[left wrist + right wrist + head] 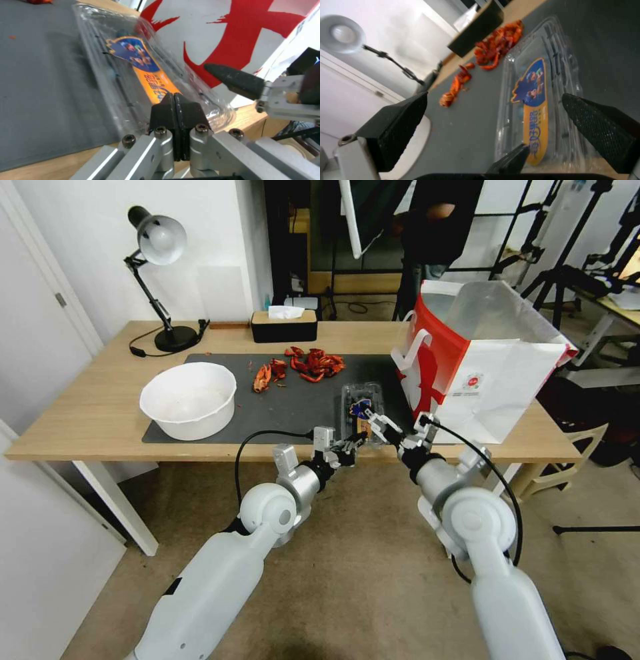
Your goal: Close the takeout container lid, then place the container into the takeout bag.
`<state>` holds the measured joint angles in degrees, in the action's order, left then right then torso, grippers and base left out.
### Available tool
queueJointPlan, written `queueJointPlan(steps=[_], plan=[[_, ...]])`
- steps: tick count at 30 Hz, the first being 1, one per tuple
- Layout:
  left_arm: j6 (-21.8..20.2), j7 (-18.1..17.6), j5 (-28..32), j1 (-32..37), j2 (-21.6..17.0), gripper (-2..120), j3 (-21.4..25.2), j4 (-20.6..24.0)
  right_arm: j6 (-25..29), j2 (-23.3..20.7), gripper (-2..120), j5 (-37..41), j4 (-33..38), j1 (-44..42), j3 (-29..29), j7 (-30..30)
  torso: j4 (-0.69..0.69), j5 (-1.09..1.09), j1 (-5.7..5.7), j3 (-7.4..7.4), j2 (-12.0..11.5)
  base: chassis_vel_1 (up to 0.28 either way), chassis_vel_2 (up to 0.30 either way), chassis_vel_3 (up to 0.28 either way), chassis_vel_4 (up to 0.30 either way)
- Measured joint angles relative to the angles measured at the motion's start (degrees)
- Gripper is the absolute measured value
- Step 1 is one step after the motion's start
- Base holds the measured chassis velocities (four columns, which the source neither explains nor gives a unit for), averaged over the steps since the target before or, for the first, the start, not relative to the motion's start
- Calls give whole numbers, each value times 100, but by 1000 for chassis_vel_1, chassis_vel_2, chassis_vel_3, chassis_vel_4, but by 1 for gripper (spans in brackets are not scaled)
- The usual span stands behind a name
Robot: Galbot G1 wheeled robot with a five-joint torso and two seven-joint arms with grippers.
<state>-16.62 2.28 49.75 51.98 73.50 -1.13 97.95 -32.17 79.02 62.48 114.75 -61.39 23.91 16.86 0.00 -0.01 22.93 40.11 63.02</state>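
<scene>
We are viewing the container point(362, 405) lying on the dark mat point(220, 373), just beside the bag point(480, 373), which is standing upright on the table point(80, 413). The lid point(133, 53), bearing a blue-and-orange label, is lying down over the box; we cannot tell whether it is latched, and the contents are hard to make out through the glare. The left gripper point(351, 442) is sitting at the container's near edge, its fingers point(175, 110) pressed together with nothing between them. The right gripper point(383, 423) is hovering over the same edge with jaws spread wide, bag-side of the left one. Beyond the container, red shells point(303, 365) are lying scattered; a bowl point(189, 400) is standing well apart.
</scene>
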Motion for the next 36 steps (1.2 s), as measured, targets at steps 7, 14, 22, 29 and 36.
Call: queueJointPlan(steps=[7,14,22,29,36], plan=[[17,8,4,48,-46,0,66,41,-447,-14,100,271,-285,484,-174,778,1,0,0,0,0,0,0,0,0],[40,9,6,74,-51,0,73,65,-693,37,100,360,-437,696,-251,1201,1,0,-1,0,0,0,0,0,0],[46,4,12,81,-62,0,80,88,-653,15,100,230,-460,736,-226,1042,0,0,-1,0,0,0,0,0,0],[48,1,13,95,-54,0,80,93,-619,-48,100,152,-409,739,-173,927,0,1,-1,0,0,0,0,0,0],[56,-1,13,108,-45,0,83,94,-613,-96,100,12,-418,741,-139,932,0,1,-1,0,0,0,0,0,0]])
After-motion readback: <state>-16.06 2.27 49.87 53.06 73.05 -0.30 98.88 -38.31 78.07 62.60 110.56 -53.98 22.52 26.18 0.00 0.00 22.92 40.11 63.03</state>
